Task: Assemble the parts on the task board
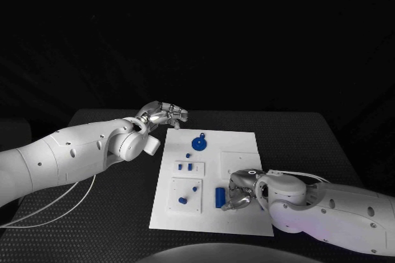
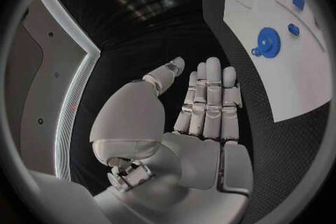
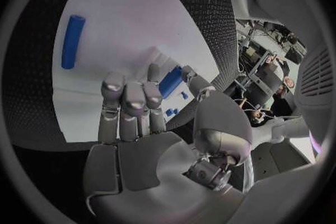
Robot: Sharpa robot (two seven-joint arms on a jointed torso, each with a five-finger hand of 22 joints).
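Plastic, by the look: the blue rod (image 1: 221, 197) lying near the board's (image 1: 238, 146) near edge is probably light, stiff and smooth, best pinched across its middle. Right hand (image 1: 238, 193) hovers beside it, fingers apart, empty. Left hand (image 1: 162, 114) waits off the far-left corner, open.

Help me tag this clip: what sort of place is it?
Probably a robotics lab test bench: a black table bearing a white task board with small blue parts, such as a gear, and desks with equipment behind.
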